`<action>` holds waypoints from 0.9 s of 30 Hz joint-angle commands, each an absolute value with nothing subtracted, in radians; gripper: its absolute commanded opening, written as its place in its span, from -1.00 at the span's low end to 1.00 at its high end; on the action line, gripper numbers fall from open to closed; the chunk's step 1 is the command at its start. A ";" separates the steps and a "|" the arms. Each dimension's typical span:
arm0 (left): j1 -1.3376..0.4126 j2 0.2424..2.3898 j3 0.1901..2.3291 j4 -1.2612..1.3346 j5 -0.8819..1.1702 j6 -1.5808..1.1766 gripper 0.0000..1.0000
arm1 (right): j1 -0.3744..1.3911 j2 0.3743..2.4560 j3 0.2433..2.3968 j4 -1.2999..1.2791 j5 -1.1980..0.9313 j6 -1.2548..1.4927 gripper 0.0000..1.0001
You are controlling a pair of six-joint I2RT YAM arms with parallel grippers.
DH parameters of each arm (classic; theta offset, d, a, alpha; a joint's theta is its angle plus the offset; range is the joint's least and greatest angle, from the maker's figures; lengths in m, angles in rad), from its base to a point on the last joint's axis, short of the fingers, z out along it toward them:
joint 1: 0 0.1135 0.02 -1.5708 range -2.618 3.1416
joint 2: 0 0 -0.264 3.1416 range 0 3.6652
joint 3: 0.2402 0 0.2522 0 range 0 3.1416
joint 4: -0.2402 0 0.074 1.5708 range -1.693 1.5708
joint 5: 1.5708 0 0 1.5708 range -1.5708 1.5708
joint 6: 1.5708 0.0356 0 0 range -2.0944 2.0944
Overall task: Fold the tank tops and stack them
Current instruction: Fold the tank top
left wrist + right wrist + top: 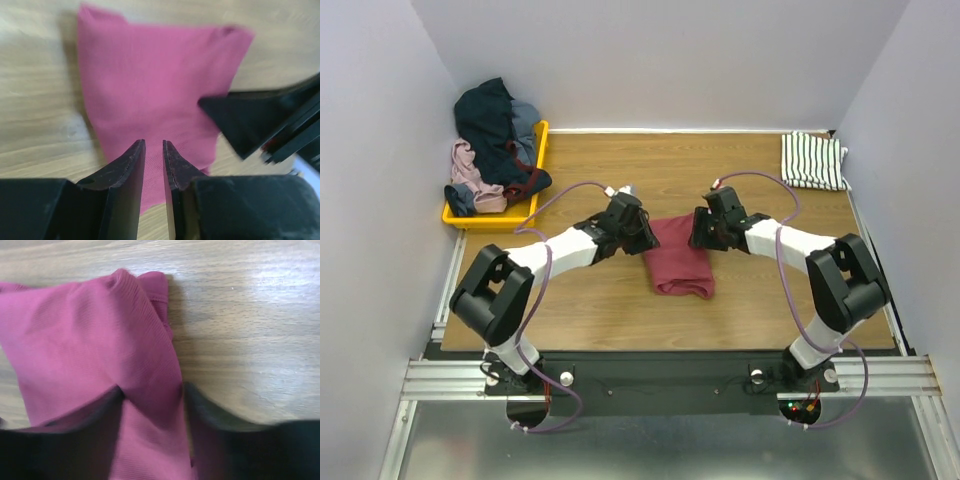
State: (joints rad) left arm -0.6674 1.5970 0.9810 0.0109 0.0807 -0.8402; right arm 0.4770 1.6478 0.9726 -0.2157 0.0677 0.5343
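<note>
The dark red tank top (pixel 678 258) lies folded in the middle of the table. It also shows in the left wrist view (pixel 150 85) and the right wrist view (pixel 85 335). My left gripper (pixel 638 232) hovers over its left side. Its jaws are almost together with only a thin slit and nothing between them (pixel 154 150). My right gripper (pixel 703 232) is at the far right corner, and a raised fold of the red cloth runs between its fingers (pixel 152 400). The striped tank top (pixel 813 160) lies folded at the back right.
A yellow tray (pixel 535 165) at the back left holds a heap of other clothes. White walls close in the table on the left, back and right. The right arm's black link (pixel 260 120) shows close by in the left wrist view.
</note>
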 commanded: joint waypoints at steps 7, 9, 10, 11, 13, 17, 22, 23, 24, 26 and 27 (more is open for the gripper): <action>-0.810 1.660 0.993 0.026 0.022 -0.758 -0.38 | 0.402 1.608 0.919 -0.158 0.084 0.594 -0.61; -0.828 1.686 0.973 0.015 0.011 -0.767 -0.38 | 0.402 1.597 0.894 -0.164 0.086 0.595 -0.61; -0.836 1.693 0.965 0.014 0.008 -0.776 -0.38 | 0.403 1.600 0.887 -0.166 0.090 0.597 -0.61; -0.844 1.709 0.957 0.012 0.008 -0.782 -0.38 | 0.400 1.604 0.878 -0.167 0.097 0.604 -0.61; -0.867 1.730 0.942 0.011 -0.034 -0.787 -0.41 | 0.393 1.621 0.852 -0.167 0.101 0.617 -0.59; -0.902 1.747 0.916 0.005 -0.055 -0.801 -0.42 | 0.353 1.609 0.813 -0.167 0.106 0.623 -0.29; -0.908 1.740 0.882 0.003 -0.061 -0.808 -0.42 | 0.321 1.536 0.790 -0.172 0.095 0.606 0.13; -0.908 1.724 0.882 0.002 -0.067 -0.808 -0.43 | 0.319 1.511 0.795 -0.173 0.089 0.600 0.28; -0.908 1.715 0.882 0.002 -0.069 -0.807 -0.42 | 0.319 1.502 0.801 -0.175 0.077 0.598 0.34; -0.908 1.685 0.891 0.002 -0.061 -0.802 -0.42 | 0.319 1.485 0.831 -0.196 0.069 0.592 0.44; -0.910 1.674 0.903 0.002 -0.058 -0.796 -0.42 | 0.319 1.479 0.845 -0.215 0.060 0.591 0.46</action>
